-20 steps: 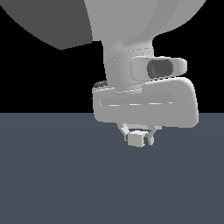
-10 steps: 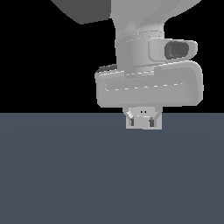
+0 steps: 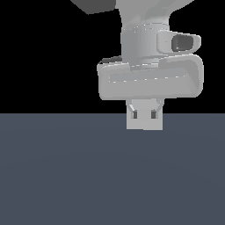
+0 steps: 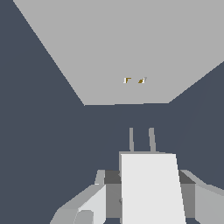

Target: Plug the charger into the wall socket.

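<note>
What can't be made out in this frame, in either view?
- Wall socket: partly covered by the hand in the exterior view; in the wrist view the picture's edges cut it off.
- Socket holes: too small to tell whether the prongs line up.
- Gripper: in the exterior view the hand's body covers most of the fingers, so the grip on the charger is unclear.
- Charger's underside: hidden in both views.

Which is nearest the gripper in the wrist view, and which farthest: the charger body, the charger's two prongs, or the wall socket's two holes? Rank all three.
1. The charger body: held between the fingers of the gripper.
2. The two prongs: sticking out from the charger's front, toward the plate.
3. The two holes: at the centre of the wall socket, beyond the prongs, with a gap between.
</note>
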